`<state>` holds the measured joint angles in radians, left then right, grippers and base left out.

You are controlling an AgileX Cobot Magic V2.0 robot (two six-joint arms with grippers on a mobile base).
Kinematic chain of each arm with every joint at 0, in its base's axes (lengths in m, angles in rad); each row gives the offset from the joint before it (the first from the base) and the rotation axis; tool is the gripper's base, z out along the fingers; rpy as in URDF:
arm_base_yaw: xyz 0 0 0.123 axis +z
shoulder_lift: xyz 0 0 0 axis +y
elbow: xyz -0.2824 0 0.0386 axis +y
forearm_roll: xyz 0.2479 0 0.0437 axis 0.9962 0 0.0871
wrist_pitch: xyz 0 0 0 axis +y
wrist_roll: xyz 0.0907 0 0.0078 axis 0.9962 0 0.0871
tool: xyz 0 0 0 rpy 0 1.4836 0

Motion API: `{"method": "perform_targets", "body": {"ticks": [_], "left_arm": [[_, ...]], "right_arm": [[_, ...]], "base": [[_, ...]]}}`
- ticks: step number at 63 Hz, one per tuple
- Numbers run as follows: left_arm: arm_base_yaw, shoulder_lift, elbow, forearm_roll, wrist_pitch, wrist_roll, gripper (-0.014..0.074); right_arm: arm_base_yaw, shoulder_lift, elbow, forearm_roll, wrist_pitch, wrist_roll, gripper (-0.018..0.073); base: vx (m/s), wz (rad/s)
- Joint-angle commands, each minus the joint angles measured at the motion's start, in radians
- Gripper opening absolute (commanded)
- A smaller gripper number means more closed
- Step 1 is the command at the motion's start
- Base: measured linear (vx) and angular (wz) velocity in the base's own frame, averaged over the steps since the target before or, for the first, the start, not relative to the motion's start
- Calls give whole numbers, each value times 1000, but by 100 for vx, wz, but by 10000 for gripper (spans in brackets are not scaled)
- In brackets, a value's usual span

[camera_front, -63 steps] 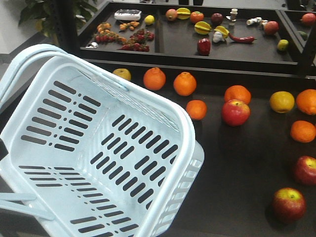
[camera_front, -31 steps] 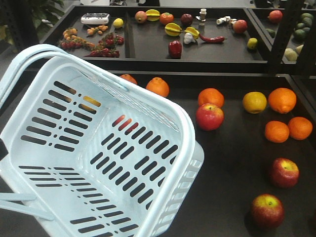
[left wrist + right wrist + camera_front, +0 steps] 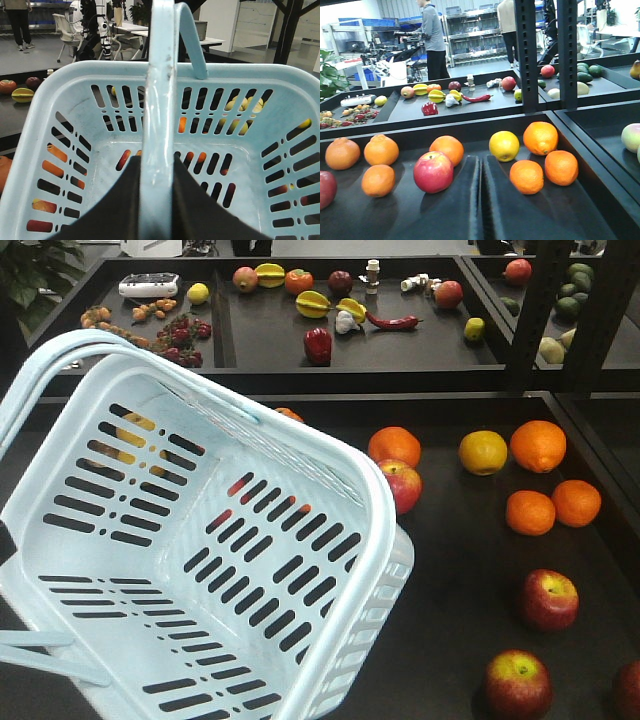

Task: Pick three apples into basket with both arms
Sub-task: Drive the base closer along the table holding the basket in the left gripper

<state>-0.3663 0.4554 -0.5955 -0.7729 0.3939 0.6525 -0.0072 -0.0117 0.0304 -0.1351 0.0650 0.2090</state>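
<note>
- Hold on the basket: the left gripper [image 3: 157,172] has its fingers closed round the swing handle [image 3: 157,110] of the basket [image 3: 372,530]. It hangs tilted over the left side of the black tray [image 3: 450,570], w/ nothing inside. A pinch on one thin handle means the basket could swing or twist once weight lands in it.
- Picking tool: the right gripper [image 3: 481,161] is closed w/ nothing btwn its fingers, low over the tray and facing the fruit. It must open before reaching – otherwise it only shoves an apple away.
- The nearest apple [image 3: 402,485] sits mid-tray against the basket's right rim, partly hidden by it, w/ an orange [image 3: 394,445] just behind. The rim could nudge it, or the fingers could close on the orange instead.
- The second apple [image 3: 548,599] and third apple [image 3: 517,684] lie toward the tray's front right corner, apart from other fruit. Their skin looks glossy and round, so an off-centre grip prob. squirts one out and it rolls.
- Tilted basket – an apple dropped near the low rim may roll back out.
- The rack post [image 3: 526,55] stands by the tray's back edge; a wide swing of the right arm could clip it.
</note>
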Motion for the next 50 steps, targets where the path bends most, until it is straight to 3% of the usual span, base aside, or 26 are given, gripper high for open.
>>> {"method": "perform_targets", "body": {"ticks": [1,50], "left_arm": [[-4,5,-29,-43,-86,-13,-6],[-4,5,-29,-43,-86,-13,-6]], "right_arm": [[-5,-12,11,-3,-71,-8,-5],[-5,-12,11,-3,-71,-8,-5]], "base": [[7,-8],[2,-1]]}}
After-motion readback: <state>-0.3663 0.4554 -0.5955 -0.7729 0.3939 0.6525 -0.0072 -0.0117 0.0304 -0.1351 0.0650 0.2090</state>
